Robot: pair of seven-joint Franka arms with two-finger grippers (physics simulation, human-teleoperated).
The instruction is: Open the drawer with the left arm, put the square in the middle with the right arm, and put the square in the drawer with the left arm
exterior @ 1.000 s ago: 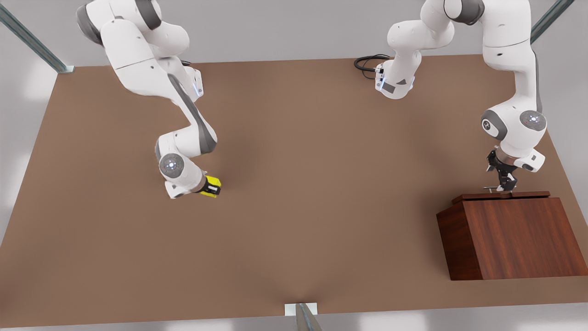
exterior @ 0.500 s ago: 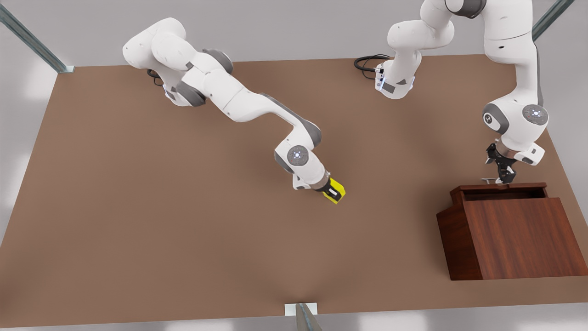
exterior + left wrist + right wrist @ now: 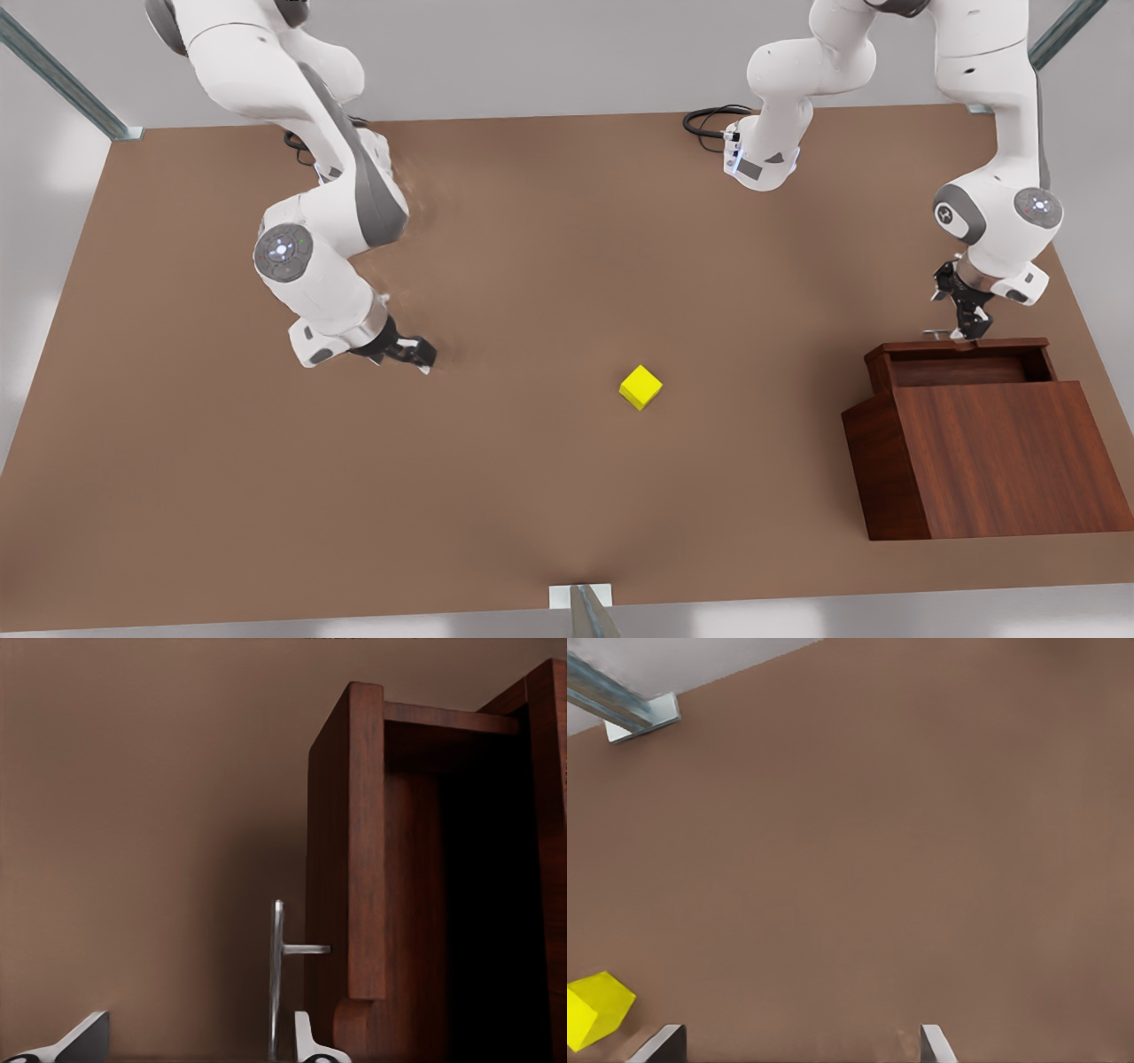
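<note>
Right wrist view: right hand (image 3: 797, 1047) spread, empty.

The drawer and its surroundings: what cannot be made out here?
Drawer inside: black shadow in the left wrist view; partly hidden behind its own walls in the front view.
Handle: one end cut off by the left wrist view's edge; tiny beside the left pincer in the front view.
Square: cut by the right wrist view's edge.

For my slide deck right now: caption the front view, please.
Yellow square rests mid-table; open right gripper empty, left gripper at the open drawer handle.
</note>
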